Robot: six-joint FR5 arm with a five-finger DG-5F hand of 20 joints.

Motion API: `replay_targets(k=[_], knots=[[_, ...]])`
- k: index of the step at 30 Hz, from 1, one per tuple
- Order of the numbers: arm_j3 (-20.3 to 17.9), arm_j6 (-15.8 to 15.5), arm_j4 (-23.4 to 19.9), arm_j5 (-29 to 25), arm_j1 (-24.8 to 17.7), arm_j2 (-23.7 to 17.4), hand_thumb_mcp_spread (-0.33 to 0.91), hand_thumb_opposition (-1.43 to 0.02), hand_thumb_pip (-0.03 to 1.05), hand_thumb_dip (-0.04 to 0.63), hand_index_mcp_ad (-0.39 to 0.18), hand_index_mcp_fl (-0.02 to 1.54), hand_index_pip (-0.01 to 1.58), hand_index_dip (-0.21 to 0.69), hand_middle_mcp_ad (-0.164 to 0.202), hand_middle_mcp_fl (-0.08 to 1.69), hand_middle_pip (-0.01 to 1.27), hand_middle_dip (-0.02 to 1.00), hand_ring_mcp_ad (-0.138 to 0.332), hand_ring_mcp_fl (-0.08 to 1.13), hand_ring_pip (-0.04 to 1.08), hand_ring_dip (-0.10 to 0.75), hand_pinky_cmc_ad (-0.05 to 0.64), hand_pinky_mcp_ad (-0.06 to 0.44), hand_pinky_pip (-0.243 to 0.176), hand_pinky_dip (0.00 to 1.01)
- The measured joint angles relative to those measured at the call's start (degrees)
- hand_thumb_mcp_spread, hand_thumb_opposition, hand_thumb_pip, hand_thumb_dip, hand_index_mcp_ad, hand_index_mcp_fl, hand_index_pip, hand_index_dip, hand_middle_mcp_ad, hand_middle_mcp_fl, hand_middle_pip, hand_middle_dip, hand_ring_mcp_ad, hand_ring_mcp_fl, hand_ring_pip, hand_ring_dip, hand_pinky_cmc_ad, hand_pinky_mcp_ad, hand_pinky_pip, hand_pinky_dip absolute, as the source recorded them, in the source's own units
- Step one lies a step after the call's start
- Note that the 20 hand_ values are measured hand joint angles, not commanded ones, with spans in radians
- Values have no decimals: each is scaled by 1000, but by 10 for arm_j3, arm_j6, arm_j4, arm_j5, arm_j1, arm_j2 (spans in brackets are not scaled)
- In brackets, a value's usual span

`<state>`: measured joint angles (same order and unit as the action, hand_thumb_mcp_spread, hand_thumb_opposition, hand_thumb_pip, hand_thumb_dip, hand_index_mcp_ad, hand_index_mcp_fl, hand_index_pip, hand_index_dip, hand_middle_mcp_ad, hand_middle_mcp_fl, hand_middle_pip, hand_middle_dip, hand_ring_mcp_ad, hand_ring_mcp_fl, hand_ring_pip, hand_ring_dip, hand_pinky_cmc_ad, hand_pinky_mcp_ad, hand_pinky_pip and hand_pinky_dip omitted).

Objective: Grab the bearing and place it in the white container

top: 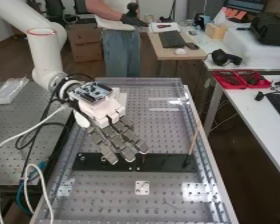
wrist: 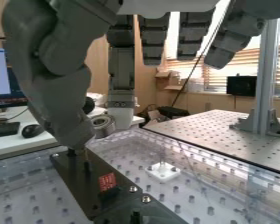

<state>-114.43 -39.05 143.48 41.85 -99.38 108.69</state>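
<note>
The hand (top: 119,141) hangs with its fingers pointing nearly level over the bench, narrowed to a pinch: the thumb (wrist: 56,95) bends in to face one lowered finger (wrist: 121,95), while the other fingers are lifted clear of the grip. Between the thumb and that finger, at their tips, sits the bearing (wrist: 104,127), raised above the bench, its bore lying roughly level and its round face turned partly back toward the wrist.

Below the fingertips runs the long black plate (top: 165,162), with the bearing above and to one side of it. Past the fingertips, away from the palm and on the far side of the plate from the wrist, lies the white square block (top: 142,188), flat and low, with a slim clear post on it. It is probably what the task calls the white container, though its form alone does not settle that. Farther off to the side of the hand, a thin brown rod (top: 193,141) rises at the end of the plate.

The coming move turns on that line from fingertips to block: the hand should carry the bearing outward, away from its own wrist, over the plate, then down. If the bearing is to lie flat there, its bore likely needs tipping toward vertical; lowered as it is, it could catch the post or roll off.
</note>
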Motion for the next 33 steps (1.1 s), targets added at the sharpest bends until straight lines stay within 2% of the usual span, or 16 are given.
replay_targets(k=[7, 15, 24, 33], knots=[[-26, -20, 10, 11, -38, -56, 396, -845, 578, 346, -3, 304, 1426, 271, 63, 24, 110, 138, 147, 10, 75, 21, 346, 199, -91, 202], [-56, -38, 37, 0, -114, -130, 396, -845, 578, 349, -7, 304, 1408, 271, 65, 23, 110, 138, 148, 10, 75, 21, 349, 195, -91, 201], [-70, -12, 104, -19, -190, -170, 396, -845, 578, 346, -7, 307, 1408, 271, 63, 23, 110, 138, 147, 10, 75, 21, 353, 197, -93, 183], [-115, 3, 132, 57, -232, -219, 396, -845, 578, 346, -7, 307, 1408, 271, 65, 23, 110, 138, 147, 10, 75, 21, 347, 199, -89, 183]])
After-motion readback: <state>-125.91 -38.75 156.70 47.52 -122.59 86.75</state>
